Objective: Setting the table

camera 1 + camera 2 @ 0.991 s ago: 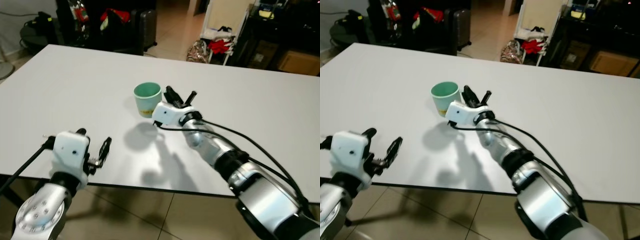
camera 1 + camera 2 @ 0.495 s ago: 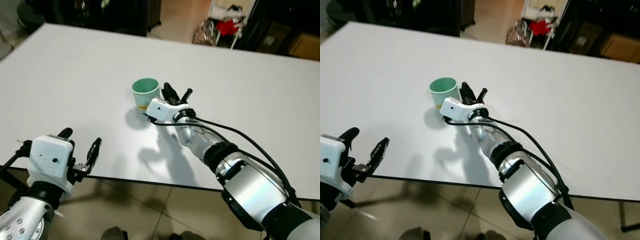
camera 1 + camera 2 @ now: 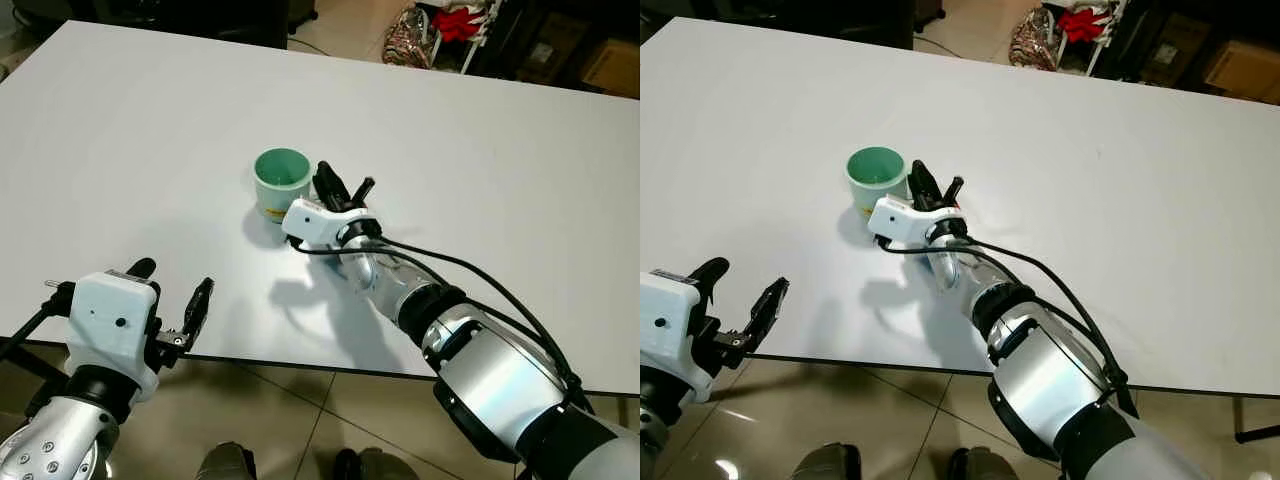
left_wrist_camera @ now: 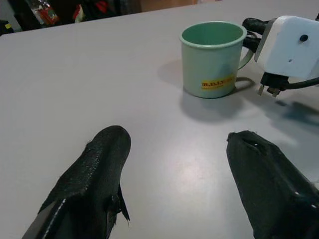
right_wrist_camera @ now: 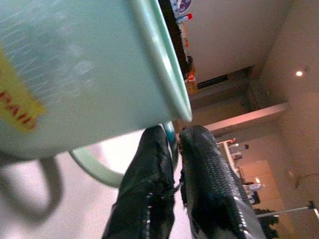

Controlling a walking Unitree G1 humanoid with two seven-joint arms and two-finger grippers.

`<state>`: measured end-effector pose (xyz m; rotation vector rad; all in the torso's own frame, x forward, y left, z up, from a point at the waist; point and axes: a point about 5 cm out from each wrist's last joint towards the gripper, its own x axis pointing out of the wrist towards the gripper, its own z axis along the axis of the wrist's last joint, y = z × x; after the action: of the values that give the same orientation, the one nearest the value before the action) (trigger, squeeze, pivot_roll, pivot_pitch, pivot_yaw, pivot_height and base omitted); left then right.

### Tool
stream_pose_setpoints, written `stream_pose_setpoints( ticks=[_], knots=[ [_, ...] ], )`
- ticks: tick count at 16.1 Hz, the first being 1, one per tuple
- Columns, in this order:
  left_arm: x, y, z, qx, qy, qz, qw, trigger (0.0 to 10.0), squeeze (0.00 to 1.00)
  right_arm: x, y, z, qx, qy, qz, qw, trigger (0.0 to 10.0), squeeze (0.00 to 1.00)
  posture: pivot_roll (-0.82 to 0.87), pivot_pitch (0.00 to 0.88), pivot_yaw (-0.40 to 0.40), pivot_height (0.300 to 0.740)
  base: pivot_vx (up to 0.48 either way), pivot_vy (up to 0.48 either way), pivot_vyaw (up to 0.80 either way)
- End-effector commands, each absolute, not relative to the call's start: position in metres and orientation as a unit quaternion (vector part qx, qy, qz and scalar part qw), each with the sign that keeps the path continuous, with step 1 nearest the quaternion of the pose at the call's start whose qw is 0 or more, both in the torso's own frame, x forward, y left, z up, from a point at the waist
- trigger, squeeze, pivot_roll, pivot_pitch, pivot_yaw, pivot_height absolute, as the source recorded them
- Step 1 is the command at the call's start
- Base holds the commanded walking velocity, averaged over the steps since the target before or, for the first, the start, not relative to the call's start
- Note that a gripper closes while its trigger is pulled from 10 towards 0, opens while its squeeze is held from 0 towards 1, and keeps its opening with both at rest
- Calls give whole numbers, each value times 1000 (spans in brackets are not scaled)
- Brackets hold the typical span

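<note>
Green mug [image 3: 281,183] is standing mid-table [image 3: 120,130]; your right gripper [image 5: 169,149] is pinching its handle [image 5: 102,167] with fingers nearly closed, setting it down. Your left gripper [image 3: 170,305] is hovering wide open, empty, at the near edge.

right gripper [image 3: 338,190] fingers now closed on the mug [image 3: 280,183] handle
</note>
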<state>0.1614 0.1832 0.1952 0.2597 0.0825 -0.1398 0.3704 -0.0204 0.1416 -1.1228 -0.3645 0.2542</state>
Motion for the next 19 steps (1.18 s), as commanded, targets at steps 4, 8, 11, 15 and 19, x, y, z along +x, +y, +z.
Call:
stream_pose_setpoints(
  ticks=[4,8,11,15,19],
  knots=[
    [170,181,199,139,26,-73,987,10000,0,369,-34,135,-502,-169,105,842,10000,1000,242,161,-96,740,0,0,0],
    [181,179,196,135,23,-90,986,10000,0,365,-41,131,-471,-186,106,856,10000,1000,206,126,-77,740,0,0,0],
    [189,175,191,129,27,-110,985,10000,0,356,-41,122,-432,-195,156,867,10000,0,166,98,-58,740,0,0,0],
    [193,171,184,120,32,-119,985,10000,0,350,-52,123,-376,-208,192,883,10000,0,133,93,-54,740,0,0,0],
    [198,171,175,91,34,-94,991,10000,0,341,-78,133,-244,-214,194,926,10000,0,73,48,-56,740,0,0,0]
  ],
)
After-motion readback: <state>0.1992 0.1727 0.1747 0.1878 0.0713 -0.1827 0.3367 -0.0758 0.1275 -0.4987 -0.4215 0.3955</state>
